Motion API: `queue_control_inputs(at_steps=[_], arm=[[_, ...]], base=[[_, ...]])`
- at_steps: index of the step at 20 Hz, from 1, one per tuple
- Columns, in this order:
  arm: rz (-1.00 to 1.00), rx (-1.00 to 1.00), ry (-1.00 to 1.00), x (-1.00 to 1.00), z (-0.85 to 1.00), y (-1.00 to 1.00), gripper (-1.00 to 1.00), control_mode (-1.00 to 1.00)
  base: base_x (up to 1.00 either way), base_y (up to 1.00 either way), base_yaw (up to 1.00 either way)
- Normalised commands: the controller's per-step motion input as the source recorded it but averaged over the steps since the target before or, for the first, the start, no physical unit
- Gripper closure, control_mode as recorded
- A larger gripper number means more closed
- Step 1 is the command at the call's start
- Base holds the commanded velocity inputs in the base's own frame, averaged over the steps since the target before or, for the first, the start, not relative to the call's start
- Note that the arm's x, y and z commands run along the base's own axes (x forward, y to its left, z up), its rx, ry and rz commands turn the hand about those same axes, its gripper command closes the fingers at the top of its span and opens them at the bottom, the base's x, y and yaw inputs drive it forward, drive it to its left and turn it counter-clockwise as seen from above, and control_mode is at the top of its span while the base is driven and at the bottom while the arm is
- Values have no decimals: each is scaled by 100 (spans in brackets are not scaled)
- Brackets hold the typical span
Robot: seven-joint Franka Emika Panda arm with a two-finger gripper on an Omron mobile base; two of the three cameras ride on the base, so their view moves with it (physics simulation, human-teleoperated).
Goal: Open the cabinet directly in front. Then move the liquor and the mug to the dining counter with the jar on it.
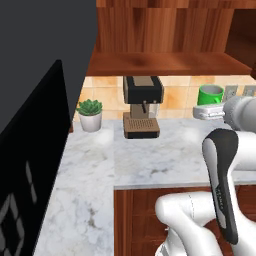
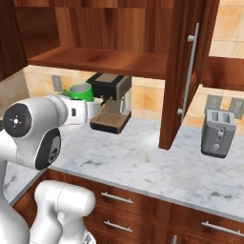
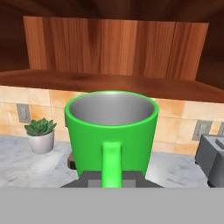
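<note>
One stage done by the look of it: reddish-brown wooden wall cabinet (image 2: 114,28) open, its door (image 2: 183,71) swung out at three o'clock, shelf bare. Left to right: small potted succulent (image 1: 90,114) at nine o'clock, black-and-brown coffee machine (image 1: 142,106) at centre, bright green loop-handled mug (image 3: 111,133) at two o'clock, empty, held in mid-air above the marble worktop (image 1: 150,155). Two-finger gripper (image 3: 111,180) closed tight on its handle. Still ahead, probably: carrying to the dining counter; no liquor anywhere.

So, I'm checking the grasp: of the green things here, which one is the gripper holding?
The green mug, held upright by its loop handle in the shut gripper. The other green thing, the potted succulent, sits untouched on the marble worktop.
</note>
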Motion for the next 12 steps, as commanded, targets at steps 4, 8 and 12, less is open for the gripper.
queue_control_inputs(at_steps=[4,8,12], arm=[[0,0,0,0,0,0,100,100],[0,0,0,0,0,0,100,100],[0,0,0,0,0,0,100,100]], base=[[-56,0,-21],[-66,0,-24],[-58,0,-26]])
